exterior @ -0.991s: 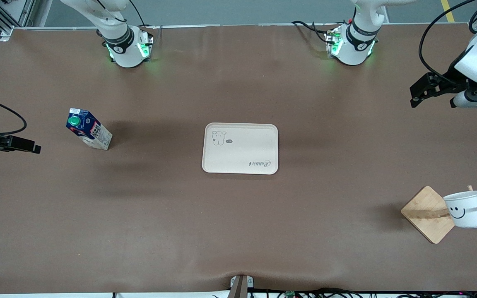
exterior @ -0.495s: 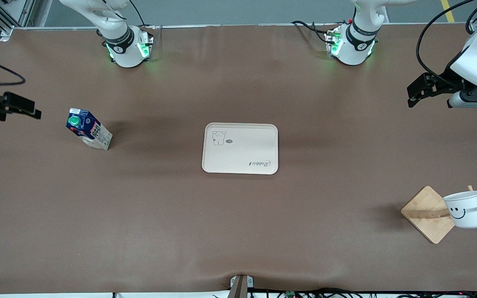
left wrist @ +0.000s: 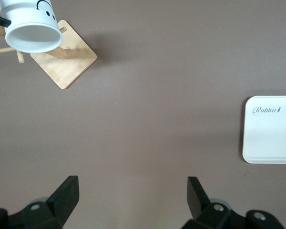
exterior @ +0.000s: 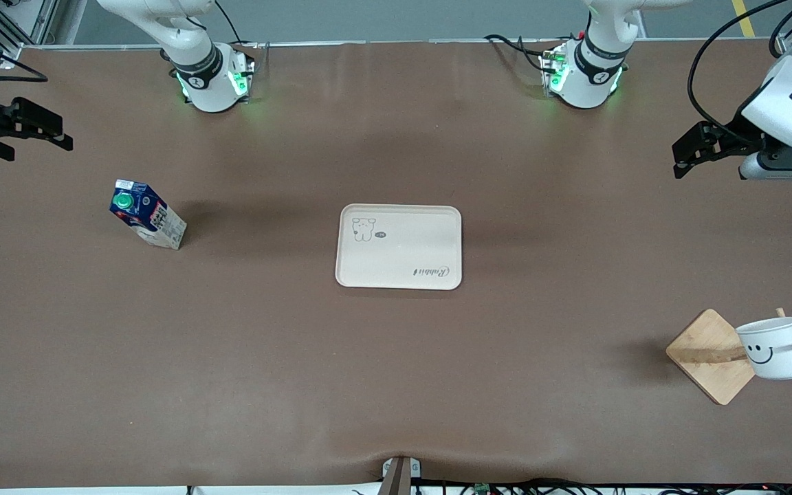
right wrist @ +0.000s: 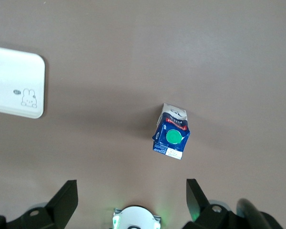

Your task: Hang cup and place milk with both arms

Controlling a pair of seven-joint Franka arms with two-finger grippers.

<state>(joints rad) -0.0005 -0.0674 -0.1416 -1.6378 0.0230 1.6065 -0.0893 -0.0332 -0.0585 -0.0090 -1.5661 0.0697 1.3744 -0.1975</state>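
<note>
The cup (exterior: 777, 347) hangs tilted by its black handle on a peg of a wooden rack (exterior: 709, 354) at the left arm's end of the table; it also shows in the left wrist view (left wrist: 31, 28). The milk (exterior: 145, 221) stands on the table toward the right arm's end, seen from above in the right wrist view (right wrist: 171, 137). My left gripper (exterior: 693, 150) is open and empty, up over the bare table at its own end (left wrist: 132, 191). My right gripper (exterior: 52, 132) is open and empty, up over the table's edge at its own end (right wrist: 132, 193).
A cream tray (exterior: 399, 246) with a rabbit print lies at the table's middle, empty; it shows in both wrist views (left wrist: 271, 129) (right wrist: 14, 88). The right arm's green-lit base (right wrist: 136, 218) shows under the right gripper's view.
My right gripper has swung along its end of the table toward the bases' side, away from the milk. My left gripper has shifted only slightly. Cup, milk and tray have not moved.
</note>
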